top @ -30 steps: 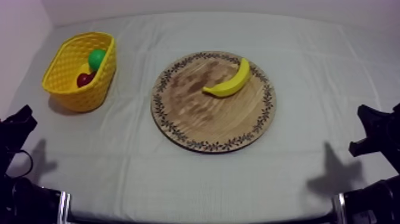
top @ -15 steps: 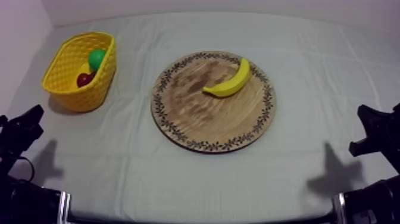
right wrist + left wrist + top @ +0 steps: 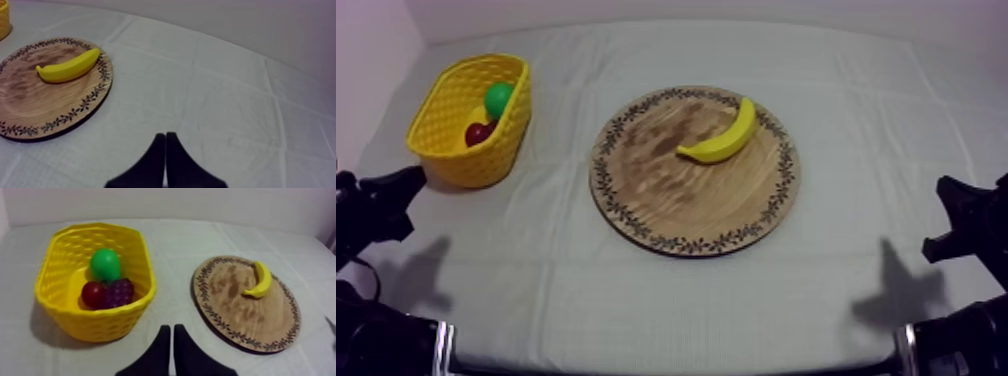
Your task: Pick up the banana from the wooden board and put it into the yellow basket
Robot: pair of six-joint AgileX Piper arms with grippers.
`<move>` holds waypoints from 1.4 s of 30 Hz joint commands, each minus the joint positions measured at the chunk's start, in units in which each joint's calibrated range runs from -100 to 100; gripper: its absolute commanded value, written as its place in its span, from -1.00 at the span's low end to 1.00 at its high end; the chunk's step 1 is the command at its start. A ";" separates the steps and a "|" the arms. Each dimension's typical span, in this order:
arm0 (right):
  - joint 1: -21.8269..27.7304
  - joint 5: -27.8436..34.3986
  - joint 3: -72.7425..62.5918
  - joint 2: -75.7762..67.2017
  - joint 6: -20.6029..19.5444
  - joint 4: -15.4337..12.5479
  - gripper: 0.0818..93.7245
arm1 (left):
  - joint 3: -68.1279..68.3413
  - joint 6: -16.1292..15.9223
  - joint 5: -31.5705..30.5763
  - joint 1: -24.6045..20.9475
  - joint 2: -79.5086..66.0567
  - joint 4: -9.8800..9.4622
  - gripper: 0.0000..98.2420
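Observation:
A yellow banana (image 3: 722,137) lies on the far right part of the round wooden board (image 3: 676,200) in the middle of the table; it also appears as the banana (image 3: 261,280) on the board (image 3: 250,318) and as the banana (image 3: 69,66) on the board (image 3: 40,105). The yellow basket (image 3: 454,125) stands at the far left and holds a green pear (image 3: 105,264), a small red fruit (image 3: 93,293) and dark grapes (image 3: 119,291). My left gripper (image 3: 408,180) sits just in front of the basket (image 3: 95,328), shut and holding nothing. My right gripper (image 3: 948,190) rests at the right edge, shut, well away from the board.
Grey-white cloth covers the table, with open room between basket and board and to the right of the board. A pale wall runs behind the table's far edge.
My left gripper has risen and moved up toward the basket, now close to its near side. The right arm, the banana and the board have not moved.

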 commanded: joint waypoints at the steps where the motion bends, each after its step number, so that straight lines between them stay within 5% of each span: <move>1: 0.00 -0.02 0.05 0.00 0.00 -0.02 -1.00 | -7.08 0.22 1.22 1.18 11.71 0.09 -1.00; 8: 0.00 -0.02 0.05 0.00 -0.02 -0.02 -1.00 | -27.40 -3.80 10.08 3.67 30.31 2.99 -1.00; 18: 0.00 -0.02 0.05 0.00 0.00 -0.02 -1.00 | -54.46 -1.81 21.07 8.86 52.21 2.03 -1.00; 31: 0.00 -0.02 0.05 0.00 0.00 -0.02 -1.00 | -92.51 -4.88 39.70 14.87 82.17 3.18 -1.00; 42: 0.00 -0.02 0.05 0.00 0.00 -0.02 -1.00 | -109.75 -4.51 47.50 16.00 98.13 7.37 -1.00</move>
